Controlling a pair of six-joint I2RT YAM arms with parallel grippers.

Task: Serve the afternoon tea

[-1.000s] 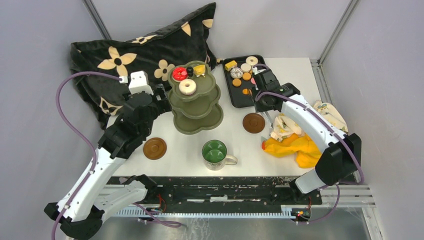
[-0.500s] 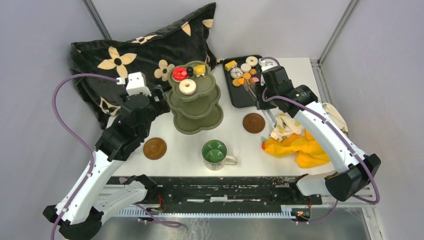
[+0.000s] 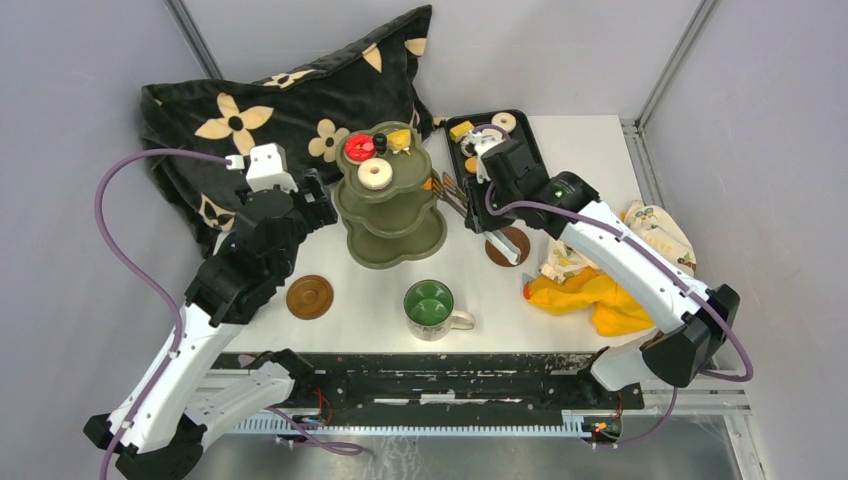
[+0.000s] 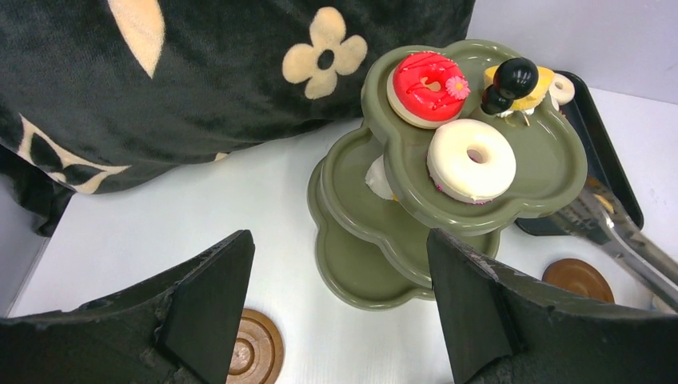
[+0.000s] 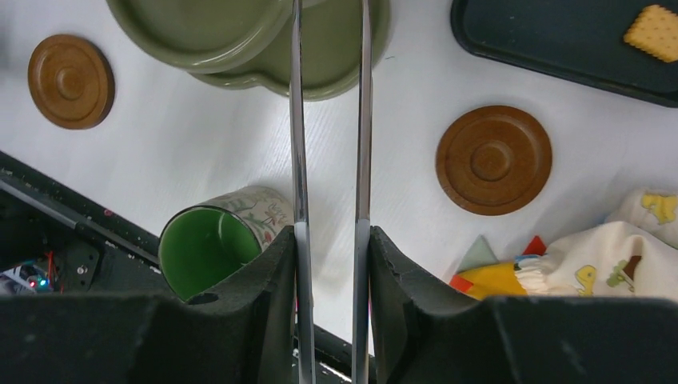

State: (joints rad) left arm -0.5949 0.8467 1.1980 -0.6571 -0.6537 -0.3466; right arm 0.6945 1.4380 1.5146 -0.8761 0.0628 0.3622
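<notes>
While the right gripper point(image 5: 329, 240) clamps the silver metal tongs point(image 5: 297, 120) at frame centre, the left gripper point(image 4: 340, 268) hangs spread, empty, to the left of the olive-green three-tier scalloped stand point(image 4: 356, 180).

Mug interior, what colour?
The mug is green inside; the right wrist view shows it best.

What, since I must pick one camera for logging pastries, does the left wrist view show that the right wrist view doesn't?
Only the left wrist view shows the red-iced donut, white-iced donut, black knob and black flowered cushion. Only the right wrist view shows the green-lined mug, square biscuit and yellow cloth. Both show the olive-green three-tier stand, round brown saucers, metal tongs and dark tray.
</notes>
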